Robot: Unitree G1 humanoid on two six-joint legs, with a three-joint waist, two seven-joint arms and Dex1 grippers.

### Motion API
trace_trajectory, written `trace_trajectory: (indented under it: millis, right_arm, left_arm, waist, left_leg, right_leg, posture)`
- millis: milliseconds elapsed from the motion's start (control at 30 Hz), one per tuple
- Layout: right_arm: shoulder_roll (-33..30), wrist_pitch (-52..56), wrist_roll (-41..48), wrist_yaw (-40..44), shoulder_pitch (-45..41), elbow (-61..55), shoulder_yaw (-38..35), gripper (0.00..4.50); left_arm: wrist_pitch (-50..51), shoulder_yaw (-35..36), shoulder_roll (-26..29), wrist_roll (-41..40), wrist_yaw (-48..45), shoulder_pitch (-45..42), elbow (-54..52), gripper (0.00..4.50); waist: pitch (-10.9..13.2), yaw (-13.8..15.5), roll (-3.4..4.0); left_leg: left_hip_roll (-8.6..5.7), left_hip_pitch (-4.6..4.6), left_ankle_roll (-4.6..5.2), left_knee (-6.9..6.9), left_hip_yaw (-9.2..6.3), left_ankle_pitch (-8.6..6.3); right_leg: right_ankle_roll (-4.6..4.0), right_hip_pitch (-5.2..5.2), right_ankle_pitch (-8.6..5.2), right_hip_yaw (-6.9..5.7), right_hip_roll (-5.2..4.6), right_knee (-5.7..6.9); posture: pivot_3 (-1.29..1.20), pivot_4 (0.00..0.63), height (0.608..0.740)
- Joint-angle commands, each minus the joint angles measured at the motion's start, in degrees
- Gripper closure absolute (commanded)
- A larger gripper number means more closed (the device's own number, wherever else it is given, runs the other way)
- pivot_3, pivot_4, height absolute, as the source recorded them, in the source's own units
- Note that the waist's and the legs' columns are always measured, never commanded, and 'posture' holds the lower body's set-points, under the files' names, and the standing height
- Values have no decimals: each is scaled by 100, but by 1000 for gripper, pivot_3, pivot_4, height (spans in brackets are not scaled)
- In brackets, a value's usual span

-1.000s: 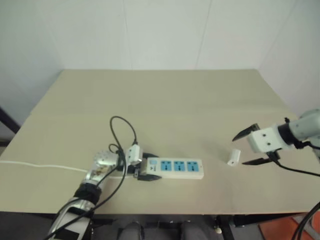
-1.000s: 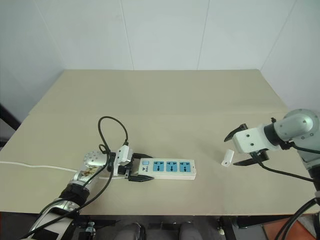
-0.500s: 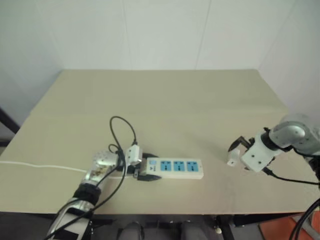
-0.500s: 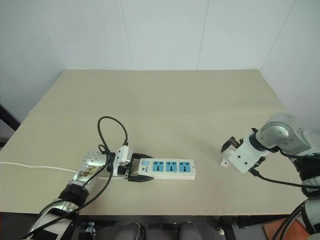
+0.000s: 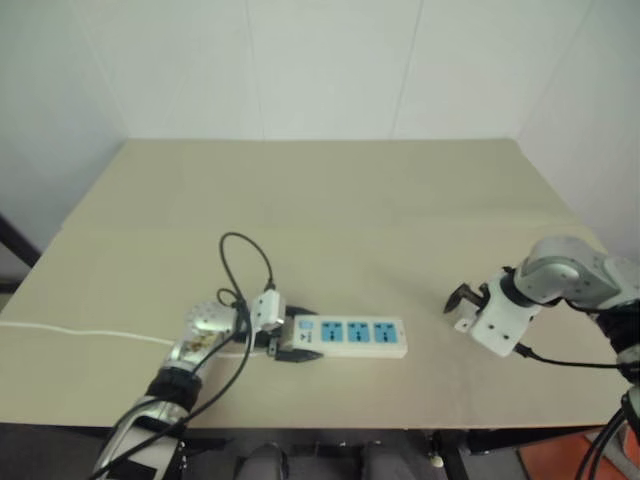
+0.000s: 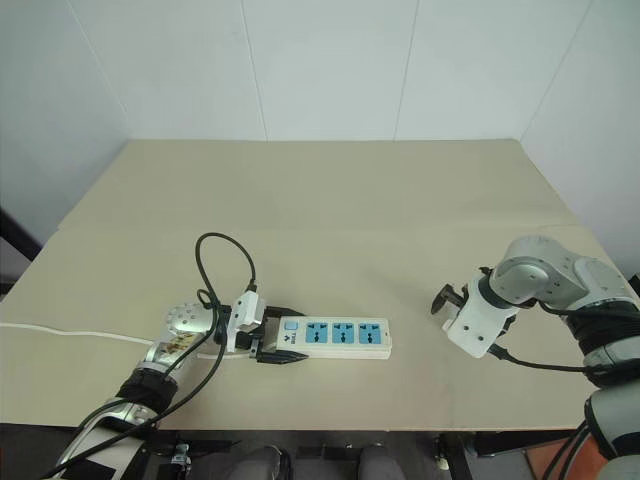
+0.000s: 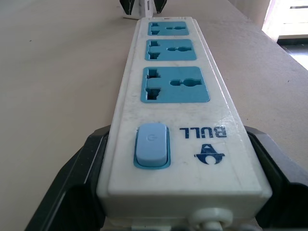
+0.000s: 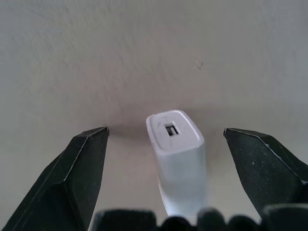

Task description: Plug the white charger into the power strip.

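The power strip [image 5: 352, 337] lies near the table's front edge, a long white bar with three blue socket faces. My left gripper [image 5: 297, 337] is shut on its switch end, one black finger [image 7: 79, 178] pressed to each side. The white charger [image 8: 176, 147] stands on the table to the right of the strip, its port end facing up. My right gripper [image 8: 165, 131] points down over it, open, a finger on each side with a gap to the charger. From the left wrist, the charger [image 7: 145, 6] shows beyond the strip's far end, between those fingers.
The tan table [image 5: 330, 200] stretches back to a white wall. The strip's thin white cord [image 5: 70, 331] runs off to the left. A black cable loop [image 5: 243, 262] rises from my left wrist. The table's right edge [image 5: 580, 215] is close to my right arm.
My right gripper has tilted from slanting down to pointing nearly straight down and sunk over the charger, which now stands between its fingers. The left gripper and the strip have not moved.
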Motion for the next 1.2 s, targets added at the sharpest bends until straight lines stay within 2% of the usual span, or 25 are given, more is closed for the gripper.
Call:
trace_trajectory:
  millis: [33, 267, 500, 633, 733, 800, 933, 1000, 1100, 1200]
  right_arm:
    - [32, -160, -157, -85, -178, 80, 86, 922]
    - [162, -334, -488, -256, -340, 315, 292, 3260]
    - [172, -361, -414, -512, -408, 256, 177, 3318]
    - [243, 309, 794, -155, -478, -12, -120, 3318]
    - [352, 1834, 2353, 418, -303, -656, -551, 3318]
    - [532, 3365, 3537, 490, -135, -1234, -1021, 3318]
    - [764, 5773, 5168, 248, 310, -2428, -1715, 3318]
    - [1034, 7013, 6161, -300, 737, -3140, -2043, 3318]
    - [1701, 7899, 7009, -1277, 1430, -3937, -2393, 3318]
    - [2529, 7845, 6948, -2073, 1883, -4243, -2488, 3318]
  left_arm:
    - [62, -273, 69, 391, 28, 118, 157, 1182]
    - [30, -259, 106, 411, 84, 105, 165, 1182]
    - [21, -248, 138, 406, 109, 98, 176, 1182]
    - [22, -246, 154, 394, 88, 96, 172, 1182]
    - [-10, -273, 146, 429, 101, 94, 198, 1182]
    - [-35, -292, 113, 449, 146, 96, 226, 1182]
    - [-55, -313, 77, 442, 198, 109, 245, 1182]
    - [-71, -324, 66, 441, 210, 113, 253, 1182]
    - [-92, -327, 54, 442, 216, 89, 286, 1182]
    - [-96, -325, 56, 436, 193, 63, 306, 1182]
  waist:
    - [0, -2, 0]
    - [-1, -34, -1]
    - [-3, -53, -6]
    - [-3, -64, -6]
    - [-3, -59, -6]
    - [-3, -37, -7]
    - [-3, 31, -8]
    - [-4, 61, -9]
    - [-8, 88, -12]
    - [-8, 89, -12]
  left_leg:
    - [0, 0, 0, 0, 0, 0]
    - [0, 6, 0, 1, 0, 0]
    - [0, 17, 0, 2, -1, 0]
    - [0, 18, 0, 3, -1, 0]
    - [0, 15, 0, 2, -4, 0]
    - [0, 14, 0, 3, -6, 0]
    - [3, 10, 0, 3, -13, 0]
    - [4, 8, 0, 3, -13, 0]
    - [9, 7, 1, 1, -13, 0]
    - [7, 3, 1, 2, -12, 0]
  right_leg:
    - [0, 0, 0, 0, 0, 1]
    - [-1, 5, 0, 0, 0, 2]
    - [-2, 16, 1, 0, 0, 6]
    - [-3, 14, 2, 3, 0, 10]
    - [-4, 14, 3, 4, 0, 9]
    - [-4, 14, 3, 3, -1, 10]
    - [-5, 14, 3, -3, -1, 8]
    - [-5, 11, 3, -3, -1, 7]
    - [-8, 7, 2, -5, 2, 9]
    - [-7, 3, 2, -5, 3, 13]
  posture:
    - [0, 150, 740]
    - [0, 150, 740]
    - [0, 150, 740]
    - [0, 150, 740]
    - [0, 150, 740]
    - [0, 150, 740]
    - [0, 150, 740]
    - [0, 150, 740]
    - [0, 150, 740]
    - [0, 150, 740]
